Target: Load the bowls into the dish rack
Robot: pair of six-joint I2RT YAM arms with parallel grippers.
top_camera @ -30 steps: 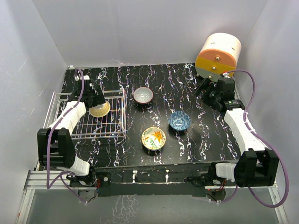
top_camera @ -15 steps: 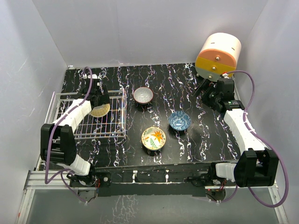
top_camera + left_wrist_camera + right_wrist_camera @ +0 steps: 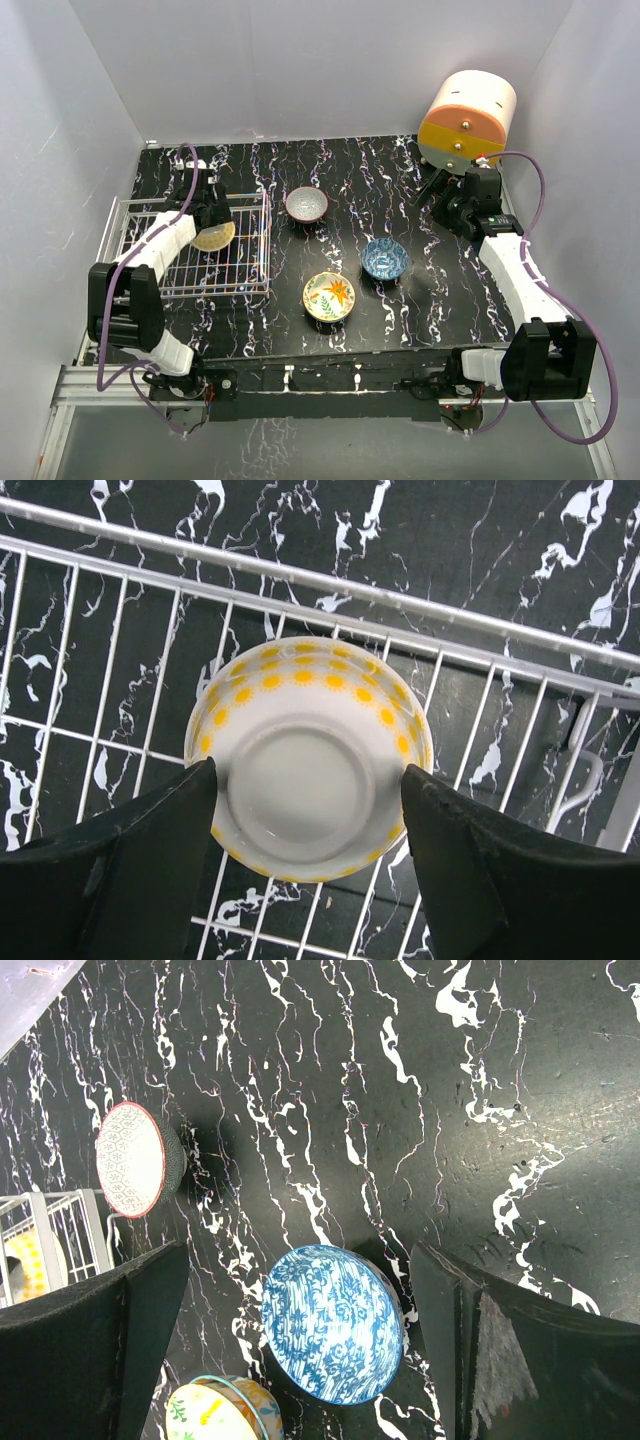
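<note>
The cream-yellow bowl [image 3: 308, 745] lies in the white wire dish rack [image 3: 320, 581], its underside facing the left wrist camera. My left gripper [image 3: 308, 775] hovers open over it, one finger at each side. From above, this bowl [image 3: 213, 236] sits near the back of the dish rack [image 3: 267, 245], just under the left gripper [image 3: 208, 212]. On the table stand the grey-white bowl [image 3: 307, 204], the blue-white bowl [image 3: 384, 259] and the flowered bowl [image 3: 329, 296]. My right gripper [image 3: 445, 200] hangs open and empty, high over the table, behind and to the right of the blue-white bowl [image 3: 333, 1325].
An orange-and-cream round drawer unit [image 3: 467, 112] stands at the back right, close behind the right wrist. The rack has raised wire sides and sits at the table's left edge. White walls close in the table on three sides.
My left arm has moved only slightly over the cream-yellow bowl, which still lies in about the same place on the wires. The right arm and the other bowls have not moved.
</note>
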